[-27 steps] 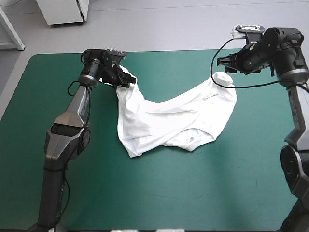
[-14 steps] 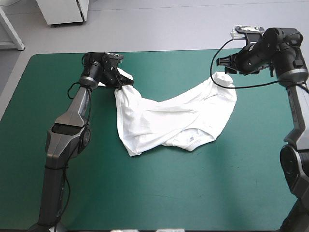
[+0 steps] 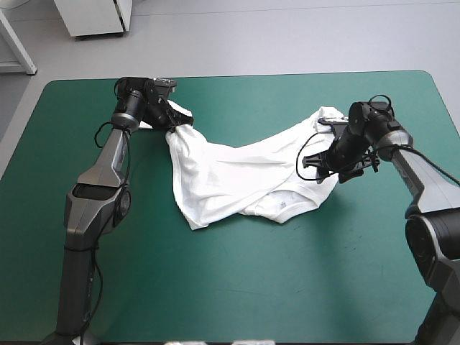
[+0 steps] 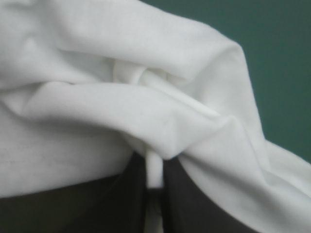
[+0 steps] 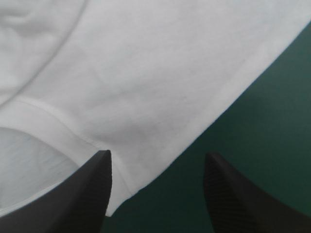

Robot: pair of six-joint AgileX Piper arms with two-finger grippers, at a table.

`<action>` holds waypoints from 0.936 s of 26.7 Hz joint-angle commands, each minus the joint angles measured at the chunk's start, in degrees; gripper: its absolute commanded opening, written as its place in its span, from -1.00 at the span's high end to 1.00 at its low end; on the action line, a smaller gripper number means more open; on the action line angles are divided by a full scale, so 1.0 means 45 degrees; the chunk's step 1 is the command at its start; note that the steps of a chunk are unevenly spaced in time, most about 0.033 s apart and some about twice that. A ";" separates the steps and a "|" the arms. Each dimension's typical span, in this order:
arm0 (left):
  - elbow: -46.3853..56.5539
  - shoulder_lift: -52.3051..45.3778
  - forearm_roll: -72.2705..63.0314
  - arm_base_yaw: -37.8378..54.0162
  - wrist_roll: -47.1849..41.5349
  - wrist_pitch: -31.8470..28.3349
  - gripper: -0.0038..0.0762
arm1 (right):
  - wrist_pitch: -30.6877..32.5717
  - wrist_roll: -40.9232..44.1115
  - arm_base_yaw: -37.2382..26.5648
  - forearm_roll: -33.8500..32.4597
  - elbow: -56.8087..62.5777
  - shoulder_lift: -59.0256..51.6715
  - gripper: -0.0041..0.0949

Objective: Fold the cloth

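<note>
Fold status: not begun, by my reading. The T-shirt lies rumpled and only part-spread on the teal-green cover. It sags in a shallow arc between its two far corners, and a flap is doubled over along its near edge. I see no clean fold line and no bundle.

Left gripper: at the T-shirt's far left corner, clenched on a pinch of fabric. The left wrist view confirms it. The black fingers all but meet, with a thin ridge of white cloth caught between them and folds of T-shirt piled just ahead.

Right gripper: low at the T-shirt's right side, released. In the right wrist view its fingers stand apart and grasp nothing. The hemmed edge runs slantwise ahead of them, with one finger at the cloth's edge and the other over bare cover. I cannot tell whether either touches the fabric.

Left to do, as I judge it: get a hold on the right side, draw the garment flat, then make every fold. Essentially the whole job remains.

Surface: the cover looks smooth and flat, so I expect the cloth to slide on it readily.

Working room: there is broad bare cover on the T-shirt's near side and some on either flank, but less on its far side. Beyond that lies pale floor.
</note>
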 commanded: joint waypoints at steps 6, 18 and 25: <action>-0.0279 -0.0780 -0.0485 0.0030 0.0154 -0.0223 0.93 | -0.0472 0.0467 -0.0123 0.0116 -0.0104 0.0480 -0.18; -0.0279 -0.0780 -0.0506 0.0030 0.0154 -0.0546 0.93 | -0.1584 0.0689 0.0981 0.0774 0.2611 0.1011 0.87; -0.0304 -0.0803 -0.0588 0.0030 0.0154 -0.0522 0.93 | -0.1377 0.0943 0.1204 0.0319 0.2455 0.1125 0.95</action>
